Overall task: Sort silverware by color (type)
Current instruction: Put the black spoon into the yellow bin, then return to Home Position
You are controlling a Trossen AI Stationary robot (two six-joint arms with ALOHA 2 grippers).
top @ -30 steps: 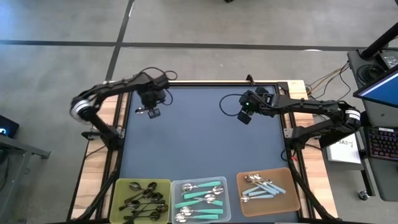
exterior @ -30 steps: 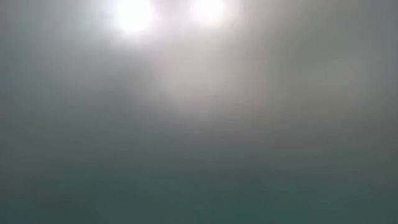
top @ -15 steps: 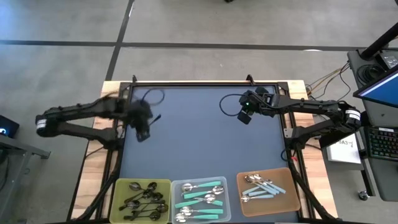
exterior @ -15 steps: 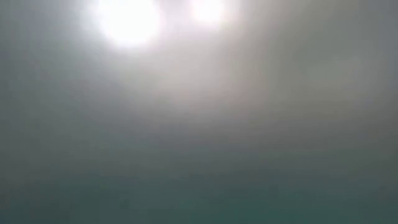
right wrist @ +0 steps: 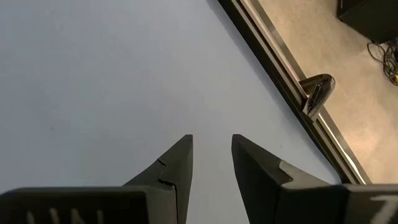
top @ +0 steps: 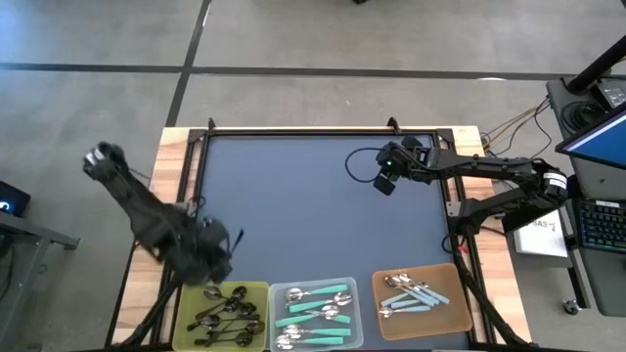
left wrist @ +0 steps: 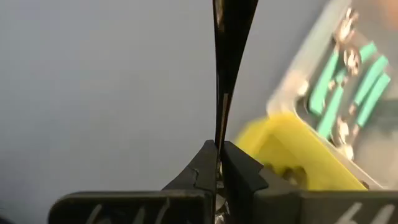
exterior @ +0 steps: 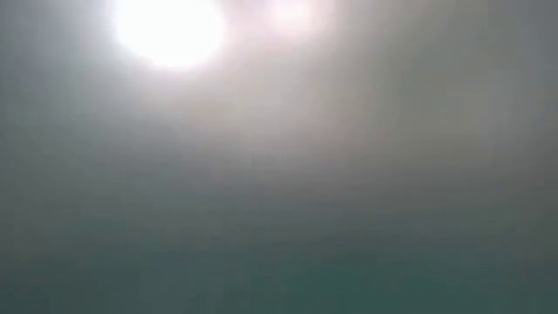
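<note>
1. A thin dark all-metal spoon (left wrist: 227,56) is being pinched by its handle between the closed fingers of the left gripper (left wrist: 219,163); in the left wrist view it's sticking straight out as a narrow, glossy black sliver.
2. From the high view, the left gripper (top: 210,256) is being held just above the near-left corner of the mat, right beside the yellow-green tray (top: 192,298).
3. That tray is being filled with a tangle of dark metal spoons (top: 227,313), all skinny handles and rounded bowls.
4. The clear tray (top: 357,311) in the middle is being used for the teal-handled spoons (top: 315,305), chunky plastic grips with shiny metal bowls.
5. The brown tray (top: 460,311) on the right is being used for the light-blue-handled spoons (top: 415,293), same plastic-and-metal build.
6. The right gripper (top: 384,183) is being parked over the far-right part of the mat, fingers apart with nothing between them.
7. The work surface is being covered by a smooth, matte dark-blue mat (top: 313,210), framed by black rails on a pale wooden table (top: 172,147).
8. Grey concrete floor is being shown around the table, plus a desk with a keyboard (top: 599,230) to the right.
9. The low view is being washed out by glare, so nothing can be made out there.
</note>
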